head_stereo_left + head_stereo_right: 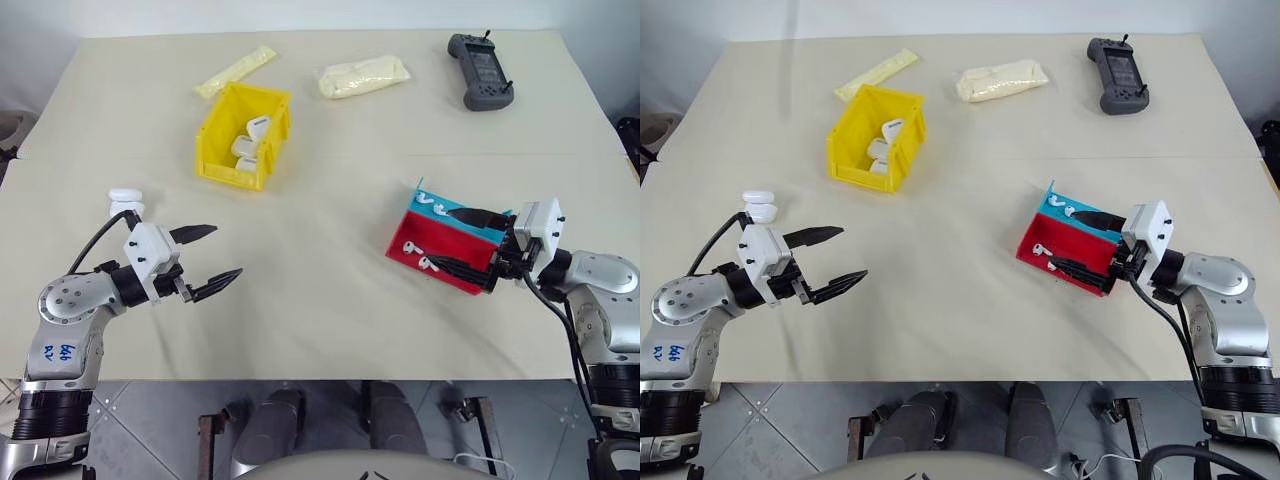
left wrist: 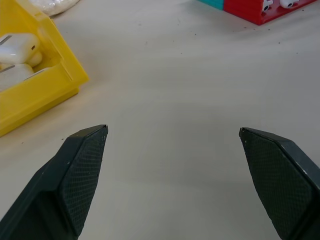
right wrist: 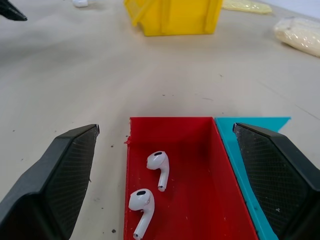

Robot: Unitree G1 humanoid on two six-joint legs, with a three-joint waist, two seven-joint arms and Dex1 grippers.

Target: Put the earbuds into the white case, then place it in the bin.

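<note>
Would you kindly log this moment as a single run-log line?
left pincer: open, empty, over table | right pincer: open, empty, straddling red tray | earbuds: in tray | white case: on table by left arm | bin: holds other cases

A dark handheld controller (image 1: 481, 71) lies at the far right of the table (image 1: 330, 290). Two pale yellowish packets (image 1: 363, 76) (image 1: 235, 71) rest along the far edge. A red-and-teal tray (image 1: 432, 243) sits near right.

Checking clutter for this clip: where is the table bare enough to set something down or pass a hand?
Bare: the wide middle between the yellow bin and the red-and-teal tray, and the near edge between both end effectors. Crowded: the far edge, with two pale packets and a grey handheld controller; a white case sits near the left end effector.
</note>
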